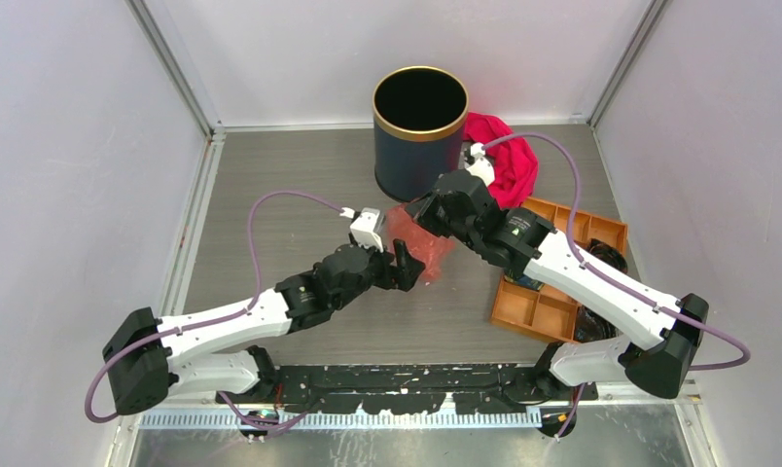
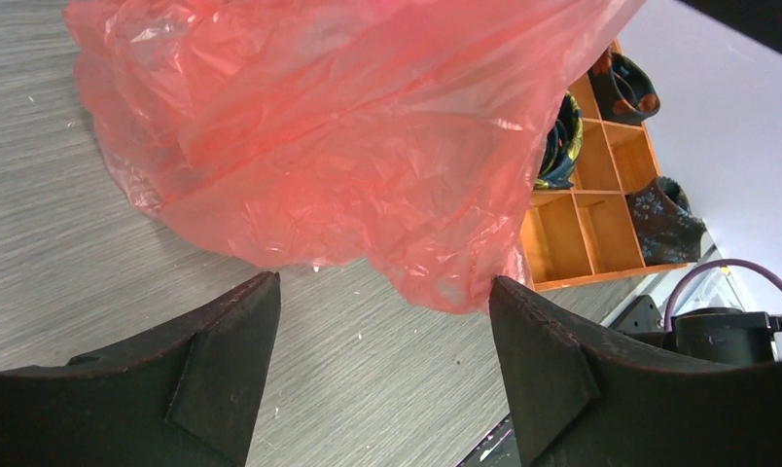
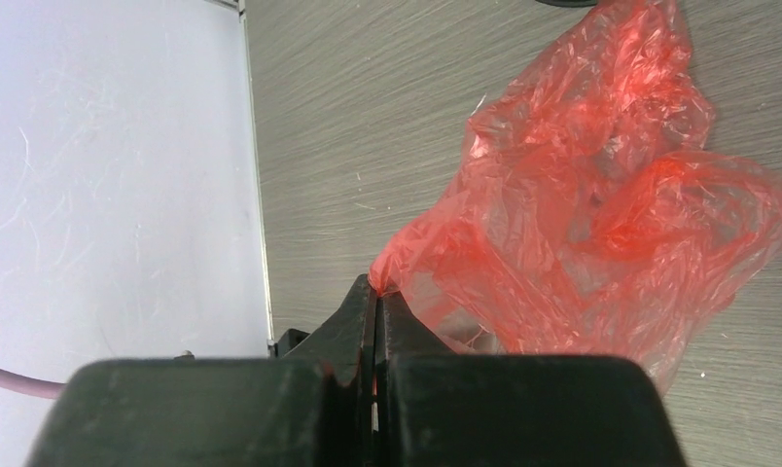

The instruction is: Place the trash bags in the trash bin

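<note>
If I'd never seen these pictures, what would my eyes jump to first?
Probably the crinkly red-pink bag near the middle of the table, pinched at its edge by the right gripper, which is shut. Then the dark bin with a gold rim standing just behind it, and the left gripper wide open close to the bag.

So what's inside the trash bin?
The trash bin shows only black interior, floor too dark to judge. The trash bag is outside, in the right gripper.
</note>
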Controlling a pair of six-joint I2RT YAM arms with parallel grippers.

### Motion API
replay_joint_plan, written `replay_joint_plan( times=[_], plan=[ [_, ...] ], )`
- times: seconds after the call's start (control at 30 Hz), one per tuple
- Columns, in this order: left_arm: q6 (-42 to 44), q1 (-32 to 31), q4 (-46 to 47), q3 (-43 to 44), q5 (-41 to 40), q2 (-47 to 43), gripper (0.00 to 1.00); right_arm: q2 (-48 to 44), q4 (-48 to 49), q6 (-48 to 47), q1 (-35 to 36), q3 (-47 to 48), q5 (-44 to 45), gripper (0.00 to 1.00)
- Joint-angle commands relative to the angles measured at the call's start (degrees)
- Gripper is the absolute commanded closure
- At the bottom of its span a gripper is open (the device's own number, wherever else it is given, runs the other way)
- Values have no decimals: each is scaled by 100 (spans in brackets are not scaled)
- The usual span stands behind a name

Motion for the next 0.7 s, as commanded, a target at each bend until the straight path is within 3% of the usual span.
replay_joint_plan(
  times=[0.0, 0.07, 0.13, 0.2, 0.27, 0.37, 0.47, 0.6, 0.67],
  plan=[
    [-183, -98, 466, 151, -545, 81, 23, -118, 200, 177, 25, 190, 253, 99],
    [-234, -102, 546, 137, -677, 140, 29, -104, 202, 174, 41, 186, 268, 99],
    [-287, -107, 583, 120, -805, 166, 50, -90, 203, 108, 51, 180, 269, 99],
    [-284, -107, 659, 51, -922, 157, 62, -77, 192, -27, 60, 148, 245, 99],
    [-253, -107, 645, 4, -1025, 118, 82, -84, 179, -223, 60, 84, 237, 99],
    [-155, -94, 496, 59, -1054, 71, 99, -68, 193, -610, 59, -13, 151, 95],
    [-122, -73, 96, 224, -984, 17, 100, -20, 43, -1178, 59, 40, -7, 72],
    [-487, 220, -596, 485, -512, -6, 100, -169, -94, -1898, 53, -5, -194, 34],
    [-682, 470, -773, 565, -92, -7, 100, -380, -37, -2179, 54, -158, -215, 21]
  ],
)
